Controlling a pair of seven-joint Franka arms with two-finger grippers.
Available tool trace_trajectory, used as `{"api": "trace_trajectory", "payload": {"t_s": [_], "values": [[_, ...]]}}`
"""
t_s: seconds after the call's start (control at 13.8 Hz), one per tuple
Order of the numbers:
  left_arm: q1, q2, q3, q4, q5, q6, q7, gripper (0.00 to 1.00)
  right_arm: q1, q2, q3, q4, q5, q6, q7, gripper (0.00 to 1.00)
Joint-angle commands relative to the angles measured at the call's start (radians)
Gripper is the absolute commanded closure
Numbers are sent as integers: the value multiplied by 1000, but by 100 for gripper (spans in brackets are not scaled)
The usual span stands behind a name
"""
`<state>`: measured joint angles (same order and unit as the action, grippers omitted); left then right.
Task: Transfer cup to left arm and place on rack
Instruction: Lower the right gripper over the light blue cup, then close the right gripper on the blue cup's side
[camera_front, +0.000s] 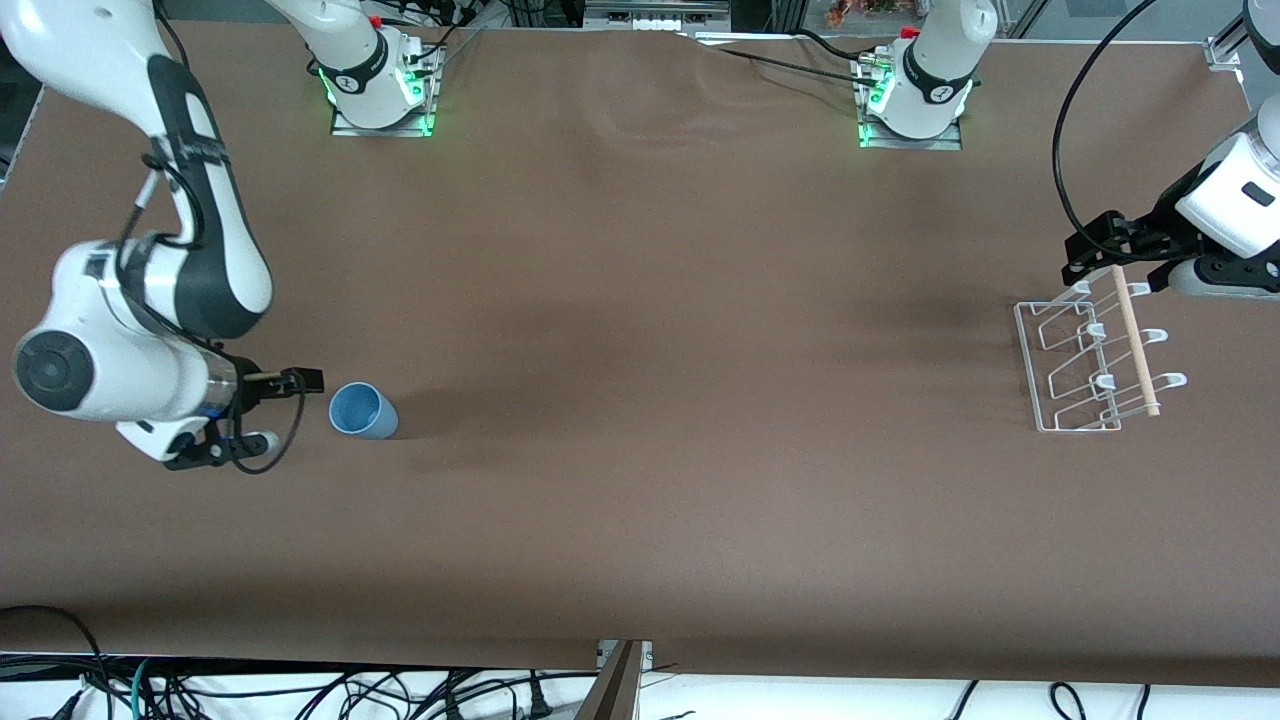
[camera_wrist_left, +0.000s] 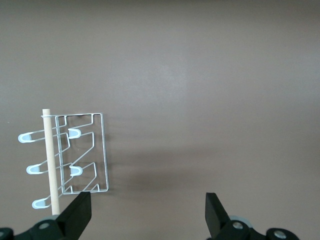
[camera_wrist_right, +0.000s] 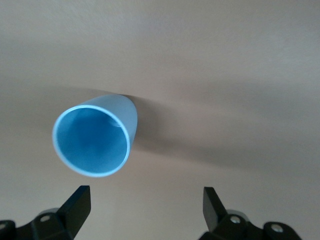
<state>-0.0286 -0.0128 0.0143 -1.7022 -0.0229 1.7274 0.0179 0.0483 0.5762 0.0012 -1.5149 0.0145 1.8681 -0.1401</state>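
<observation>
The right hand (camera_front: 270, 410), fingers spread and empty, hangs just beside the upright light-blue cup (camera_front: 362, 411) near the surface's (camera_front: 640, 350) right-arm edge, while the left hand (camera_front: 1125, 262), also spread, waits over the white wire rack (camera_front: 1085, 355) near the left-arm edge

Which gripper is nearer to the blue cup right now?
Right. The right gripper is open right beside the cup, at the right arm's end of the table. The left gripper, also open, hovers by the rack at the left arm's end.
</observation>
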Motion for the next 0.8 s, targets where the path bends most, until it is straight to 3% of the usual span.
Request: {"api": "trace_trajectory", "payload": {"t_s": [0.0, 0.73], "values": [[10, 8, -7, 18, 0, -3, 4, 0, 5, 51, 6, 39, -8, -7, -10, 1], [10, 8, -7, 18, 0, -3, 4, 0, 53, 119, 6, 39, -14, 85, 40, 1]]}}
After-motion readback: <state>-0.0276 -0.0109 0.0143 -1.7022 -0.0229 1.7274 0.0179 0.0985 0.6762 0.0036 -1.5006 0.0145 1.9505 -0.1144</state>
